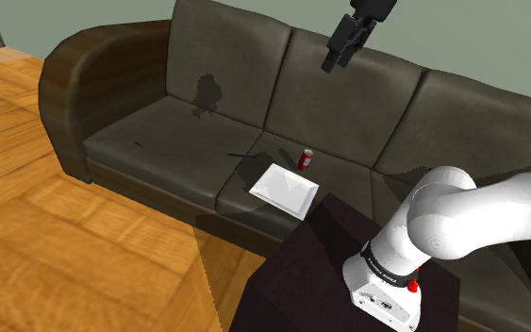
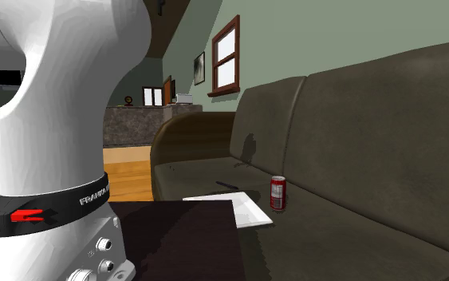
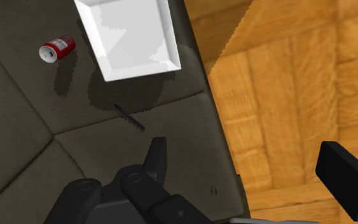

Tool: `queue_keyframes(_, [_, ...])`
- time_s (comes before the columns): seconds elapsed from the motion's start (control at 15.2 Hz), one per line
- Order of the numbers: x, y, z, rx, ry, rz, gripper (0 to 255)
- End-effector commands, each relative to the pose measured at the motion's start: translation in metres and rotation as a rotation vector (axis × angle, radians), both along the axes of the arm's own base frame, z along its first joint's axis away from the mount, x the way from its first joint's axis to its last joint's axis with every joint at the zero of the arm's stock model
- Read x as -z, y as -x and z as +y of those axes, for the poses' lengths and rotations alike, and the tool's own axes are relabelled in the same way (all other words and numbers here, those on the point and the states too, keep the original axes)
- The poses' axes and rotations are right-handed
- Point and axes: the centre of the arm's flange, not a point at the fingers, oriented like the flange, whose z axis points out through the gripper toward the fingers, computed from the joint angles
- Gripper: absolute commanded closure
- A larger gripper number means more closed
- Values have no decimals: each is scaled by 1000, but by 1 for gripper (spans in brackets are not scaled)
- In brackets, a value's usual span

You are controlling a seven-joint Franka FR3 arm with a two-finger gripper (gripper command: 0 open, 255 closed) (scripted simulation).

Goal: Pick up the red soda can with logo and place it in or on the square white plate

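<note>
Red can (image 1: 305,159) beside white plate (image 1: 286,190)

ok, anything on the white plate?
Nothing on the white plate; the red can stands beside it on the sofa, apart. The second exterior view's dark stand covers its near end.

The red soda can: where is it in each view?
Shoulder view: the red soda can stands on the sofa seat, between the white plate and the backrest, near the middle.
Second exterior view: the can is right of the plate.
Wrist view: the can is on the cushion beside the plate.
Shared landmark: the white plate.
</note>
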Motion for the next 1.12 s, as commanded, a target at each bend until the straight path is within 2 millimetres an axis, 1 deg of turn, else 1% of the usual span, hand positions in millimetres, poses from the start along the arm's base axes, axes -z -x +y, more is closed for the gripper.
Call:
queue_keyframes(0.0, [0, 0, 0, 0, 0, 0, 0])
queue_keyframes(1.06, [156, -54, -130, -7, 18, 55, 0])
